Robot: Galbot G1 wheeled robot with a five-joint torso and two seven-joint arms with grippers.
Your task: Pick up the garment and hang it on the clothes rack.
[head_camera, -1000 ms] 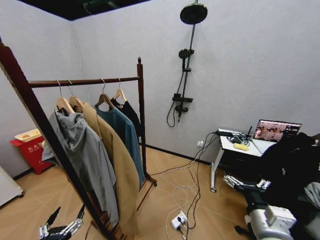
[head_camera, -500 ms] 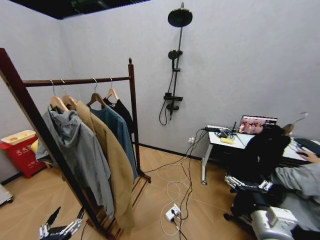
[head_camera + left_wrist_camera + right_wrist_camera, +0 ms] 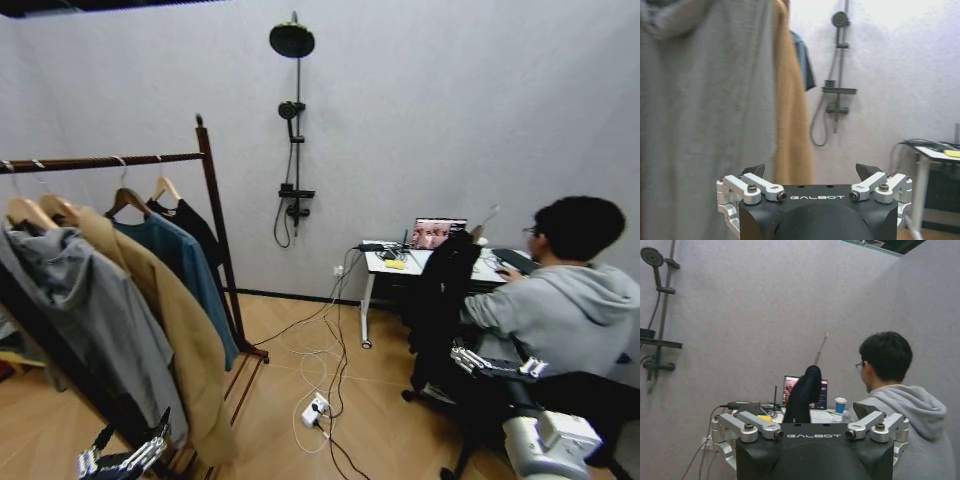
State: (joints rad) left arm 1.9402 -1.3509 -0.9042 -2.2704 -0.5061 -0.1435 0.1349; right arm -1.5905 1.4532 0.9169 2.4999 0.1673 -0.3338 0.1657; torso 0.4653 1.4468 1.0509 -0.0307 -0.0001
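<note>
While garment [image 3: 190,222] hangs on clothes rack [image 3: 215,215], pincers idle

Grey walls [image 3: 480,110], wooden floor [image 3: 370,400]

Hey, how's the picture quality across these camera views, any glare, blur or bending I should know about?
Head view: wide-angle bending, the clothes rack post leans and the wall curves; lighting even, no hard shadows. Left wrist view: the wall beside the shower fixture is washed out bright, and the grey hoodie close up looks soft. Right wrist view: evenly lit, the right gripper body sharp, no glare.
</note>
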